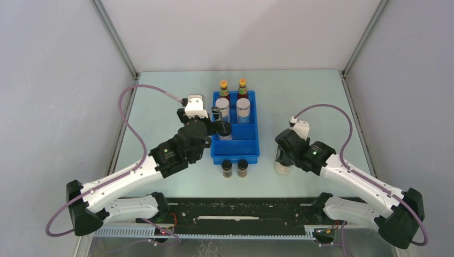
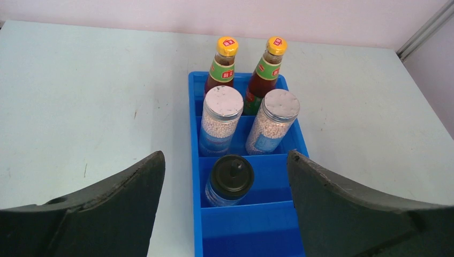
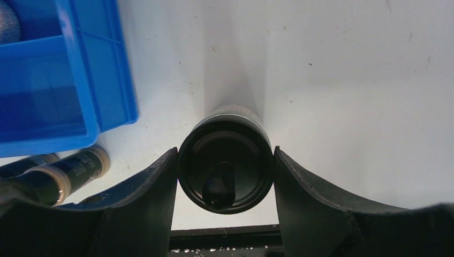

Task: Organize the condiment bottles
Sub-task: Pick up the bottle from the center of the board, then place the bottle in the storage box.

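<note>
Two grippers shown. The right gripper [image 3: 225, 153] is clamping its fingers against both sides of a black-lidded jar [image 3: 225, 174] held up off the table [image 3: 348, 80], the blue tray [image 3: 115, 64] lying to its left. The left gripper [image 2: 225, 156] is hanging with fingers wide apart, holding nothing, a second black-lidded jar [image 2: 230, 179] standing in the tray just ahead.

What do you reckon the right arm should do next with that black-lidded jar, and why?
Probably carry the jar over to the tray. The right gripper pinches it on both sides, yet it is held over the table outside the tray, where its twin sits alone in a compartment with room beside it.
</note>
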You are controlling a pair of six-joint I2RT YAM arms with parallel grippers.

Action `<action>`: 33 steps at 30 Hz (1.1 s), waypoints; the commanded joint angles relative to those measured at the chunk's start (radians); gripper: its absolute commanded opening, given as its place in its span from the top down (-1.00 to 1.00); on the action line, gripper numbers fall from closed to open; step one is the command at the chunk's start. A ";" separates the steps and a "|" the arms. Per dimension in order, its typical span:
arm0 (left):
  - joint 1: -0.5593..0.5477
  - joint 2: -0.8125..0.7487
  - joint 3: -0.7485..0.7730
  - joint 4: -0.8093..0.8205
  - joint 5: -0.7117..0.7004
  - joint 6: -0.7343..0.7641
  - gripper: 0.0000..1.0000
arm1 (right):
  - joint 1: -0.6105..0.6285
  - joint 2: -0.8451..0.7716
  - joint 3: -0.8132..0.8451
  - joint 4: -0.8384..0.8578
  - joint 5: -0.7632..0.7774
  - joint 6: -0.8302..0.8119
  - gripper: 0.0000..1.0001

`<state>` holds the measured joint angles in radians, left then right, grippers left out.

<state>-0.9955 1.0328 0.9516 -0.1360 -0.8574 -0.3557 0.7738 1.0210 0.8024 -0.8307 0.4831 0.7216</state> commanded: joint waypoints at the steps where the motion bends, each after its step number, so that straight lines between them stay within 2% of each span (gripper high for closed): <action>1: 0.005 -0.027 -0.002 0.034 -0.029 0.021 -0.75 | -0.007 -0.019 0.117 -0.018 0.016 -0.042 1.00; 18: 0.005 -0.117 -0.023 0.008 -0.052 0.024 -0.75 | -0.012 0.086 0.450 -0.150 0.011 -0.177 1.00; 33: 0.004 -0.196 -0.021 -0.067 -0.051 0.013 -0.74 | -0.011 0.393 0.836 -0.160 -0.073 -0.312 1.00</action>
<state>-0.9955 0.8593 0.9508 -0.1898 -0.8852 -0.3477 0.7643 1.3640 1.5295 -1.0218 0.4381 0.4702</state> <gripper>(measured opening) 0.871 0.673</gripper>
